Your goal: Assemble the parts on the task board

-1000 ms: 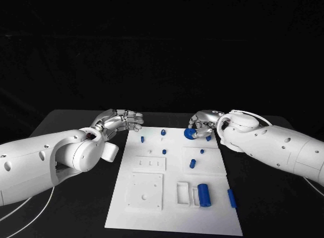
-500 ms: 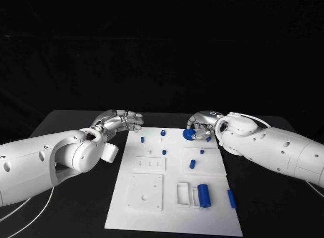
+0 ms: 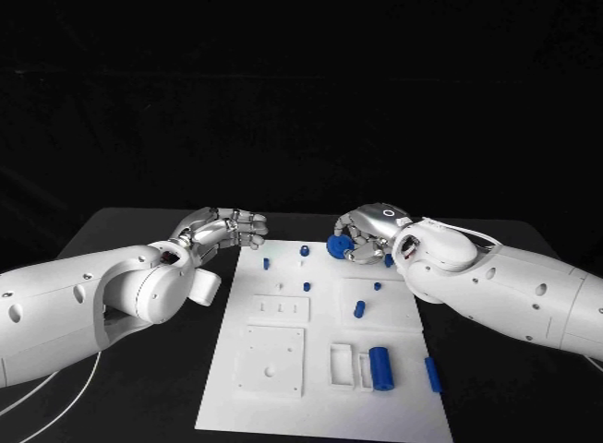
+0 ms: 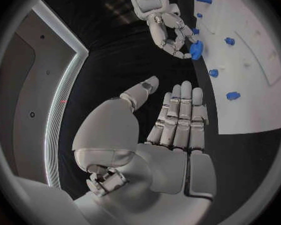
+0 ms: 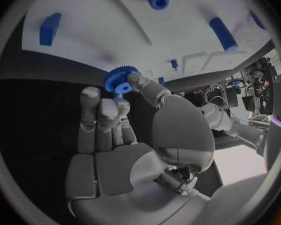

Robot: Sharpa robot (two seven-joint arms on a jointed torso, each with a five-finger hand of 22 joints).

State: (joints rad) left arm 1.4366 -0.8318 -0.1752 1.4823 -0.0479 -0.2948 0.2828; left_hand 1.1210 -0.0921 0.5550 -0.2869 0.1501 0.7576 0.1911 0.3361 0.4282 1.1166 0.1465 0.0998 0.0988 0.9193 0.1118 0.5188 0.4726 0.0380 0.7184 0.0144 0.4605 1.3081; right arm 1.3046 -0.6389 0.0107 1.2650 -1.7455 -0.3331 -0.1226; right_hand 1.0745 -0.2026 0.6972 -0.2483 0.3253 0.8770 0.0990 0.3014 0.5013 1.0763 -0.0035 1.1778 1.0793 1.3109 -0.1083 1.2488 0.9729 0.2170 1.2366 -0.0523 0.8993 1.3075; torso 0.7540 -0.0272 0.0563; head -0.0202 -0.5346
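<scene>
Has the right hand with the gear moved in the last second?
Yes. The right hand holding the blue gear has shifted toward the robot's left along the far edge of the task board, closer to the upright blue peg.

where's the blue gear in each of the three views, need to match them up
Head view: the blue gear is held in the right hand, over the far end of the task board.
Left wrist view: the same gear sits at the right hand's fingertips, at the board's edge.
Right wrist view: the gear is pinched between the fingers, just above the palm.
Shared landmark: the white task board with its small blue pegs.
</scene>
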